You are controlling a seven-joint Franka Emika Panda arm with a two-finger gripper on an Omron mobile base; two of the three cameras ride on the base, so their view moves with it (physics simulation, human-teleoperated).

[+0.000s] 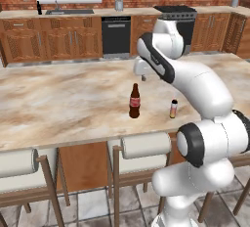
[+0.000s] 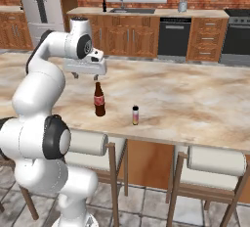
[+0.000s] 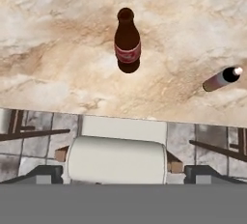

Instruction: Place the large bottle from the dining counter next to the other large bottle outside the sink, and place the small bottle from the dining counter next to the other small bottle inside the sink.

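Since tall bottle (image 1: 134,102) stands upright on bench (image 1: 58,99) with small bottle (image 1: 173,108) near, toppling is risked if approached off-centre. Right base view: fingers (image 2: 85,76) spread wide, nothing held, above tall bottle (image 2: 99,100). Hand view: bottle (image 3: 127,41) seen off-centre; descent misjudged easily.

My work surface is the marbled dining counter (image 1: 58,103). Standing upright on it near the front edge: a large brown bottle (image 1: 134,102) with a red label, and a small bottle (image 1: 173,108) apart, to its right.
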